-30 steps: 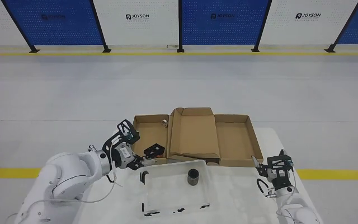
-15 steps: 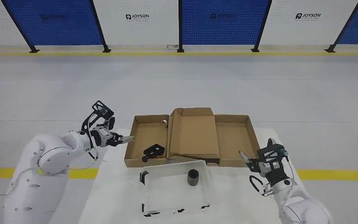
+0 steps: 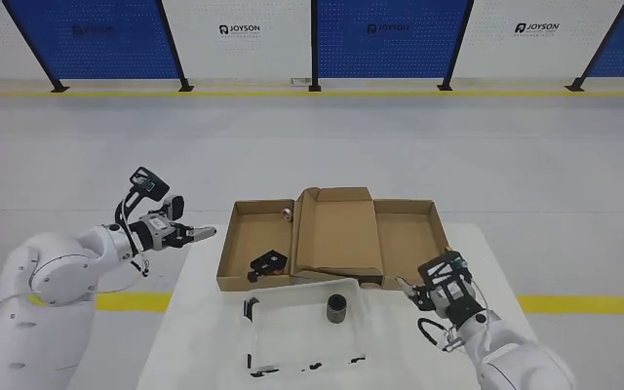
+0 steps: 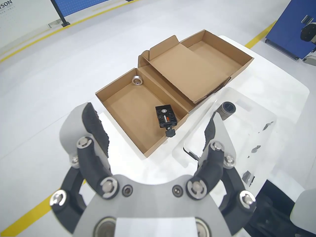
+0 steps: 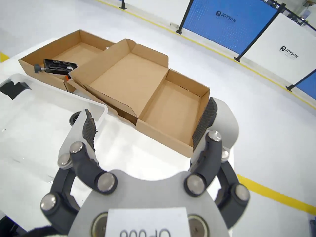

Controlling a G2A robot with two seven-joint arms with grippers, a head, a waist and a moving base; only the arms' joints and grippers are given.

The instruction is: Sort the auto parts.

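**Top view.**
- Left gripper (image 3: pixel 200 233): left of centre, off the edge of the white table (image 3: pixel 195 331), well apart from the box. Fingers spread, nothing between them.
- Right gripper (image 3: pixel 412 305): lower right, over the table, between the clear tray (image 3: pixel 292 336) and the frame's right edge. Fingers spread, nothing held.
- Cardboard box (image 3: pixel 409 244): centre, three sections, with a raised flap in the middle.
- Black bracket (image 3: pixel 268 261): at the lower wall of the box's left section.
- Silver ring (image 3: pixel 287 212): upper right corner of that section.
- Dark cylinder (image 3: pixel 336 309): upright in the tray, just below the box.

**Left wrist view.**
- Left gripper (image 4: pixel 149 114): pads wide apart, empty.
- Black bracket (image 4: pixel 166 116): against the section's wall that faces the tray, its knob past the rim.
- Silver ring (image 4: pixel 136 80): in the far corner next to the middle section.
- Dark cylinder (image 4: pixel 227 108): inside the clear tray (image 4: pixel 246 124).

**Right wrist view.**
- Right gripper (image 5: pixel 149 110): pads wide apart, empty, near the box's (image 5: pixel 128 75) empty end section.
- Black bracket (image 5: pixel 58 66): at the far section.
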